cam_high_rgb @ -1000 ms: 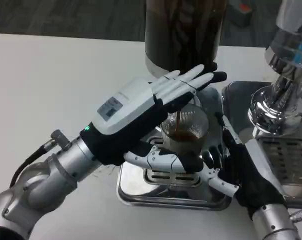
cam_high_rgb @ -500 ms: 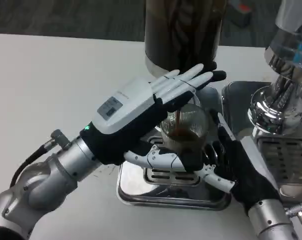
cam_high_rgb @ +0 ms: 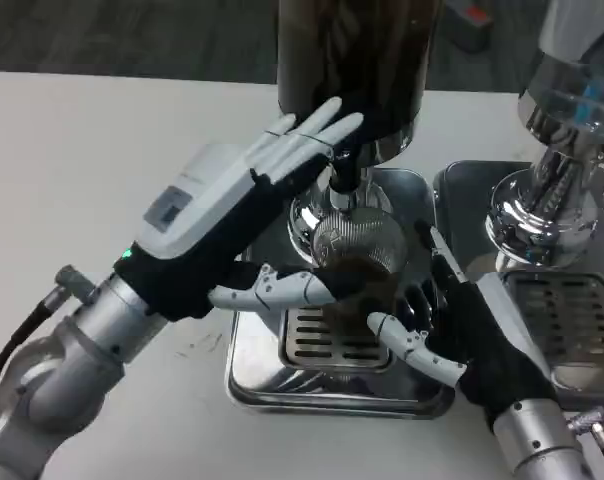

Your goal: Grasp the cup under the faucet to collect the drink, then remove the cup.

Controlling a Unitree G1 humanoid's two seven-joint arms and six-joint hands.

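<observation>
The cup [cam_high_rgb: 357, 262] sits on the tray [cam_high_rgb: 282, 385], right under the faucet [cam_high_rgb: 340, 180]. Left hand [cam_high_rgb: 227, 225] lies left of the cup, thumb reaching its front. Right hand [cam_high_rgb: 462, 335] is just right of the cup. Behind the cup stands the dispenser [cam_high_rgb: 352, 60]; a second machine [cam_high_rgb: 562, 150] is well right.

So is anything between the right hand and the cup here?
Nothing visible separates them. The right hand is already at the cup, its fingers open beside the right side. The cup sits on the drip tray under the faucet. The left hand reaches in from the left.
</observation>
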